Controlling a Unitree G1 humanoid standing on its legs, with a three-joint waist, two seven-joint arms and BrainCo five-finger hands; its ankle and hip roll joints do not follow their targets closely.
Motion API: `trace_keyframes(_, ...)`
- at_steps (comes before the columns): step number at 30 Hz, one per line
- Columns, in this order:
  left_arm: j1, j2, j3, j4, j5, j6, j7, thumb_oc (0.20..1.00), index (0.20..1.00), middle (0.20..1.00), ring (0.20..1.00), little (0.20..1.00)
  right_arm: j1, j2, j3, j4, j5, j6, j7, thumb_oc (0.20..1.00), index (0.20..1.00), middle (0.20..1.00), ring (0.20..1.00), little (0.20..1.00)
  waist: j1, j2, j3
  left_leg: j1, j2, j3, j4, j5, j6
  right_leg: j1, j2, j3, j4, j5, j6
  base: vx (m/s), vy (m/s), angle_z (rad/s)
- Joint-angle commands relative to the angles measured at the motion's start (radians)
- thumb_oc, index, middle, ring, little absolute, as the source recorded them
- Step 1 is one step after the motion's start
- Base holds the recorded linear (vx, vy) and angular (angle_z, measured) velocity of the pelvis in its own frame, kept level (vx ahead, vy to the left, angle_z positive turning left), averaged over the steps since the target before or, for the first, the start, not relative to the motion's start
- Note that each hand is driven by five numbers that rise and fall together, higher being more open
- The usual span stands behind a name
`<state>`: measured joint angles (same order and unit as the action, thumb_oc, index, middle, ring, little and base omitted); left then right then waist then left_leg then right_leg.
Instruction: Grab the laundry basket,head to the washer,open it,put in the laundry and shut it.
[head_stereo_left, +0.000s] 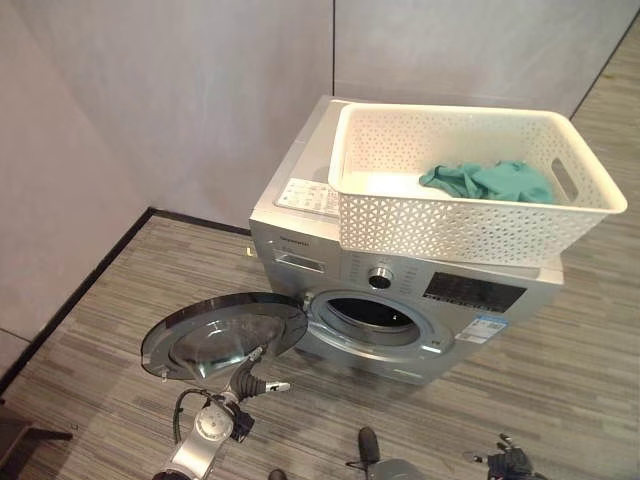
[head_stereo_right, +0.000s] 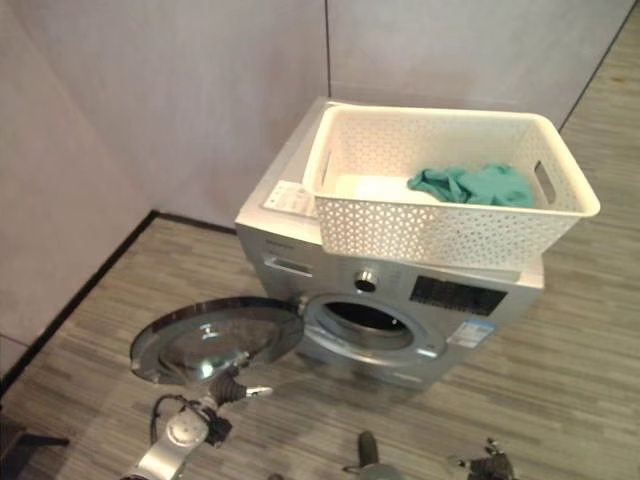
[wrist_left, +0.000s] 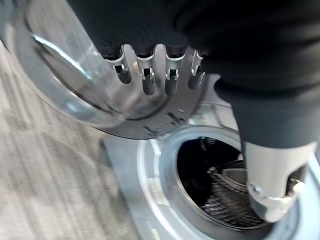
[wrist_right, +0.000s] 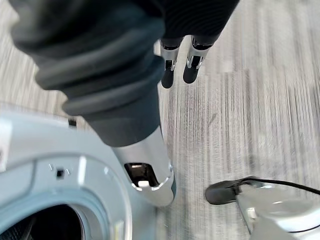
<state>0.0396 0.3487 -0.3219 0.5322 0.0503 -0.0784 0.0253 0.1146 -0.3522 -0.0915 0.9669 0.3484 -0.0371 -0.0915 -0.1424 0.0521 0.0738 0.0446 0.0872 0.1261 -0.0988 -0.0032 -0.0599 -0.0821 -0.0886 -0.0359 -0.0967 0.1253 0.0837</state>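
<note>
The basket (head_stereo_left: 470, 190) sits on the washer (head_stereo_left: 400, 300) with the green cloth (head_stereo_left: 490, 180) inside. The door (head_stereo_left: 225, 335) hangs open, ready for loading. The left hand (head_stereo_left: 250, 380) rests by it, fingers straight. The right hand (wrist_right: 180, 60) looks relaxed, perhaps.

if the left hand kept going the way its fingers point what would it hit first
Most likely the open washer door: the left hand has straight fingers aimed at the door's glass bowl, right in front of them. Depth is hard to judge; they may already be touching it.

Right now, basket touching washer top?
Touching. Left eye view shows the white basket resting flat on the washer top, its front edge overhanging the control panel.
</note>
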Motion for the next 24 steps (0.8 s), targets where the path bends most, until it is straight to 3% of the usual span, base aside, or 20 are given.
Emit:
trace_keyframes(1, -0.026, 0.006, 0.032, 0.002, 0.021, -0.024, 0.017, 1.000, 1.000, 1.000, 1.000, 1.000, -0.068, -0.031, -0.075, -0.069, 0.064, -0.064, -0.041, 1.000, 1.000, 1.000, 1.000, 1.000, 0.013, -0.029, -0.008, 0.034, 0.031, -0.018, 0.064, -0.099, -0.001, 0.034, -0.097, 0.035, 0.010, -0.079, 0.093, 0.02, 0.028, 0.05)
trace_keyframes(10, -0.039, -0.007, 0.033, 0.013, 0.008, -0.020, 0.023, 1.000, 1.000, 1.000, 1.000, 1.000, -0.069, -0.039, -0.183, -0.134, 0.161, -0.101, -0.083, 1.000, 1.000, 1.000, 1.000, 1.000, -0.001, -0.024, -0.014, 0.045, 0.025, -0.014, 0.047, -0.098, 0.002, 0.032, -0.102, 0.033, 0.010, -0.075, 0.099, 0.03, 0.047, 0.01)
trace_keyframes(11, -0.060, -0.029, 0.025, 0.031, 0.014, -0.035, 0.043, 1.000, 1.000, 1.000, 1.000, 1.000, -0.043, -0.103, -0.388, -0.189, 0.303, -0.185, -0.131, 1.000, 1.000, 1.000, 1.000, 1.000, -0.017, -0.028, -0.022, 0.054, 0.030, -0.025, 0.016, -0.084, -0.003, 0.028, -0.106, 0.028, 0.009, -0.070, 0.110, 0.27, 0.412, -0.01)
trace_keyframes(12, -0.063, -0.032, 0.020, 0.034, 0.015, -0.037, 0.045, 1.000, 1.000, 1.000, 1.000, 1.000, -0.042, -0.108, -0.391, -0.184, 0.307, -0.188, -0.125, 1.000, 1.000, 1.000, 1.000, 1.000, -0.013, -0.024, -0.024, 0.057, 0.031, -0.025, 0.014, -0.091, -0.002, 0.030, -0.106, 0.028, 0.009, -0.076, 0.112, 0.27, 0.412, 0.10)
trace_keyframes(15, -0.063, -0.033, 0.020, 0.034, 0.015, -0.037, 0.045, 1.000, 1.000, 1.000, 1.000, 1.000, -0.042, -0.108, -0.391, -0.183, 0.307, -0.188, -0.125, 1.000, 1.000, 1.000, 1.000, 1.000, -0.012, -0.023, -0.024, 0.057, 0.031, -0.025, 0.014, -0.091, -0.002, 0.030, -0.105, 0.028, 0.009, -0.076, 0.112, -0.03, -0.016, 0.21)
trace_keyframes(16, -0.091, -0.038, -0.086, 0.084, 0.029, -0.038, 0.017, 1.000, 1.000, 1.000, 1.000, 1.000, -0.238, -0.020, -0.125, 0.036, 0.192, -0.158, -0.246, 1.000, 1.000, 1.000, 1.000, 1.000, 0.018, -0.035, -0.019, 0.026, 0.020, -0.048, 0.017, -0.080, 0.000, 0.025, -0.108, -0.005, 0.009, -0.072, 0.106, -0.14, -0.107, -0.20)
trace_keyframes(17, -0.114, -0.050, -0.089, 0.156, 0.014, -0.029, 0.027, 1.000, 1.000, 1.000, 1.000, 1.000, -0.071, -0.063, -0.134, 0.051, 0.273, -0.079, -0.036, 1.000, 1.000, 1.000, 1.000, 1.000, 0.014, -0.064, -0.027, 0.019, 0.019, -0.047, 0.012, -0.068, -0.007, 0.030, -0.112, -0.027, 0.009, -0.069, 0.100, -0.12, -0.106, -0.14)
trace_keyframes(20, -0.120, -0.043, -0.059, 0.145, -0.002, -0.025, 0.035, 1.000, 1.000, 1.000, 1.000, 1.000, -0.015, -0.096, -0.136, 0.012, 0.237, -0.079, -0.018, 1.000, 1.000, 1.000, 1.000, 1.000, 0.006, -0.065, -0.036, 0.018, 0.022, -0.044, 0.012, -0.074, -0.012, 0.028, -0.112, -0.031, 0.009, -0.069, 0.107, 0.00, -0.012, 0.48)
trace_keyframes(22, -0.080, -0.015, -0.023, 0.044, 0.003, -0.020, 0.023, 1.000, 1.000, 1.000, 1.000, 1.000, 0.015, -0.044, -0.097, -0.117, 0.195, -0.082, 0.013, 1.000, 1.000, 1.000, 1.000, 1.000, 0.008, -0.058, -0.033, 0.017, 0.026, -0.043, 0.012, -0.071, -0.012, 0.032, -0.113, -0.038, 0.009, -0.066, 0.108, -0.03, 0.011, -0.02)
trace_keyframes(24, -0.076, -0.012, -0.022, 0.040, 0.003, -0.017, 0.022, 1.000, 1.000, 1.000, 1.000, 1.000, 0.019, -0.042, -0.096, -0.121, 0.194, -0.080, 0.012, 1.000, 1.000, 1.000, 1.000, 1.000, 0.007, -0.059, -0.035, 0.017, 0.026, -0.044, 0.012, -0.071, -0.012, 0.032, -0.113, -0.038, 0.009, -0.066, 0.108, -0.01, 0.000, -0.05)
